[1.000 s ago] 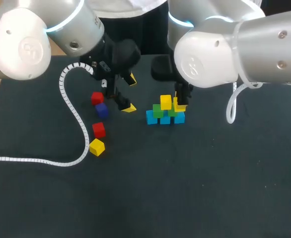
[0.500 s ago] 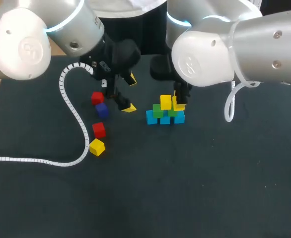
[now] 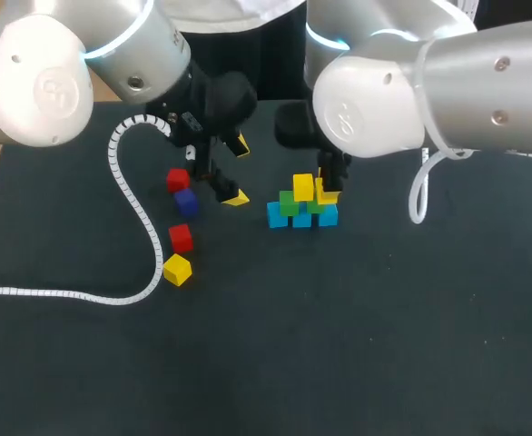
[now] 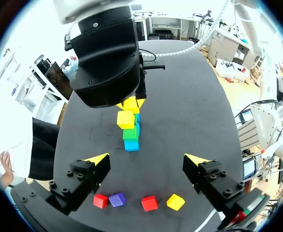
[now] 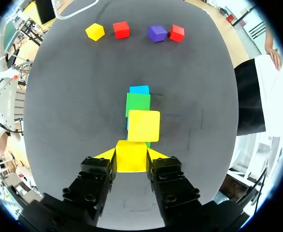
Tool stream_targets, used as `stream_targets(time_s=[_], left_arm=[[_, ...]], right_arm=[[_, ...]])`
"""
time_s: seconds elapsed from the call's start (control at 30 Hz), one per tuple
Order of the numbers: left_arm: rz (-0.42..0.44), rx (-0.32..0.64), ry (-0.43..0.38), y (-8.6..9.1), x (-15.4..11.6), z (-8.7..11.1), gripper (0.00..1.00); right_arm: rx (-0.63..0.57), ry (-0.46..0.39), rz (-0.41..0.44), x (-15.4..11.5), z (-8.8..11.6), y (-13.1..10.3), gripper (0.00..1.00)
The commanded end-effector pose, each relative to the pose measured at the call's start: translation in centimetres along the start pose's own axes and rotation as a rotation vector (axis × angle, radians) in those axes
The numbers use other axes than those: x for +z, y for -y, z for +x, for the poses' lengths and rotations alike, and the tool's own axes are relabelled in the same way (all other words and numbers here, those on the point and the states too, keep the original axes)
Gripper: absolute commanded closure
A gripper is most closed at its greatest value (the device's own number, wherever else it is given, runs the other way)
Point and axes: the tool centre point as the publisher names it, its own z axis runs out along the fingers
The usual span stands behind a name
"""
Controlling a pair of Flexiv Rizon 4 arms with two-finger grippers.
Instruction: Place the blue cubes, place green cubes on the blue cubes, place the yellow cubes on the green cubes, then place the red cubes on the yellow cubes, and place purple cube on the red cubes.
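Note:
Three blue cubes (image 3: 302, 219) stand in a row with two green cubes (image 3: 290, 203) on them and one yellow cube (image 3: 303, 186) on top. My right gripper (image 3: 328, 191) is shut on a second yellow cube (image 5: 131, 155), level with the first and just above the right-hand green cube. In the right wrist view the placed yellow cube (image 5: 143, 125), a green cube (image 5: 138, 102) and a blue cube (image 5: 139, 89) lie straight ahead of the fingers. My left gripper (image 3: 238, 172) hangs open and empty to the left of the stack (image 4: 130, 133).
Loose cubes lie left of the stack: a red one (image 3: 178, 180), a purple one (image 3: 185, 202), another red (image 3: 181, 238) and a yellow one (image 3: 177, 270). A white coiled cable (image 3: 130, 195) curls over the table beside them.
My right arm has edged slightly left with the yellow cube in its grip. The left arm and the cubes on the table have stayed put.

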Motion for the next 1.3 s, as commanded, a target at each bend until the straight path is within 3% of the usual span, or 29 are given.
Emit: stream_targets(time_s=[0.03, 0.77, 1.3], left_arm=[[0.001, 0.002, 0.003, 0.0, 0.0, 0.1, 0.0], [0.001, 0.002, 0.003, 0.0, 0.0, 0.1, 0.0], [0.001, 0.002, 0.003, 0.0, 0.0, 0.1, 0.0]], right_arm=[[-0.002, 0.003, -0.003, 0.0, -0.1, 0.3, 1.0], [-0.007, 0.017, 0.008, 0.0, -0.1, 1.8, 1.0], [-0.008, 0.016, -0.006, 0.4, -0.2, 1.6, 1.0]])
